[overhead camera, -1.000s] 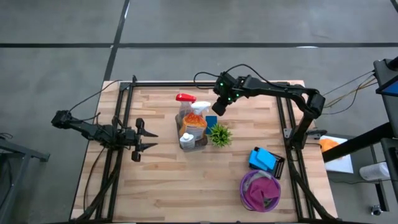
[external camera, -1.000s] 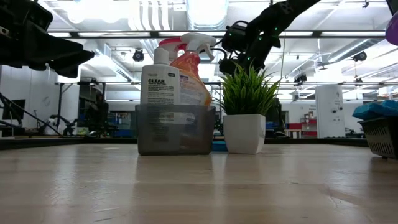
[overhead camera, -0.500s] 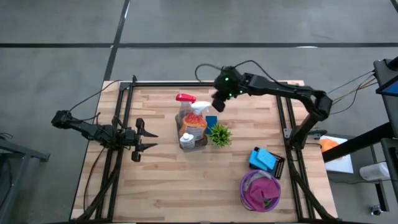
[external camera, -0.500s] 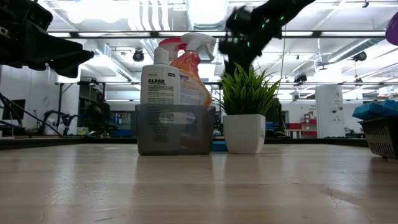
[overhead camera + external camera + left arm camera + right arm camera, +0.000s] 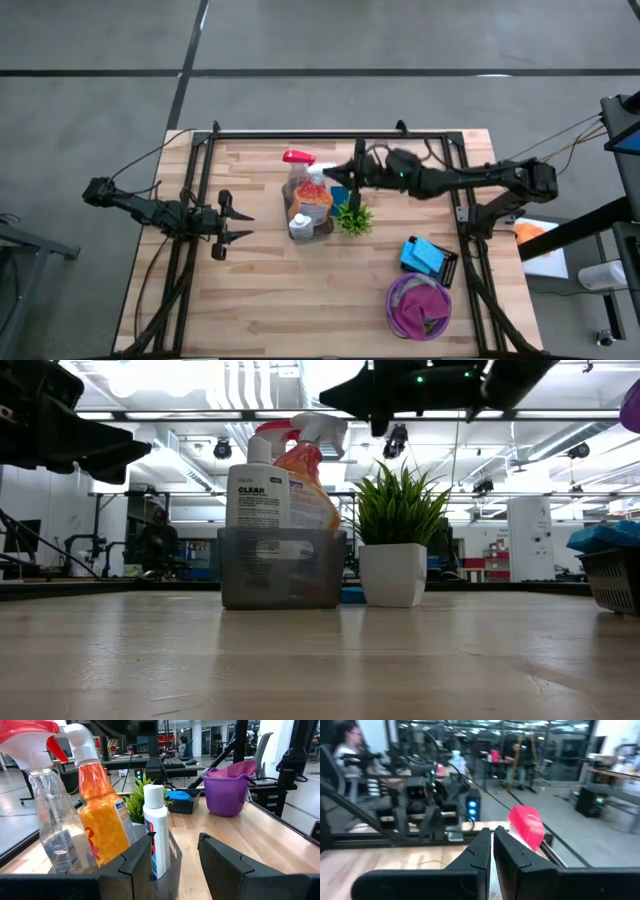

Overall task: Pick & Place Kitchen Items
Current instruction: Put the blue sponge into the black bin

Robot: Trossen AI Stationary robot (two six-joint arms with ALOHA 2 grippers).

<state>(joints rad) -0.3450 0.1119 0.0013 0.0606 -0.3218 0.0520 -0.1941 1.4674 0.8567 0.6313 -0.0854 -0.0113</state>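
The right gripper (image 5: 333,176) is clenched with nothing between its fingers. It hangs above the table, just beside the white trigger of the orange spray bottle (image 5: 313,194). In its own wrist view the two dark fingers (image 5: 485,851) press together, and the red trigger (image 5: 527,826) is seen just past them.

Below it stands a grey translucent bin (image 5: 281,568). It holds the clear spray bottle (image 5: 54,840) with the red trigger, the orange spray bottle, and a white bottle (image 5: 156,831) with a plain round cap. The lower parts of the bottles are seen only dimly through the bin wall.

Just beside the bin is a small spiky green plant (image 5: 353,215) in a white pot. A blue sponge (image 5: 339,195) lies behind it, mostly hidden.

Nearer the right edge, a black wire basket (image 5: 441,268) holds blue rectangular sponges (image 5: 421,254). A purple round bucket (image 5: 399,298) holds a magenta cloth (image 5: 421,307), soft and folded; what lies under it I cannot tell.

The left gripper (image 5: 240,222) waits over the left side of the wooden plank table (image 5: 260,290), its fingers released and holding nothing, well apart from the bin.
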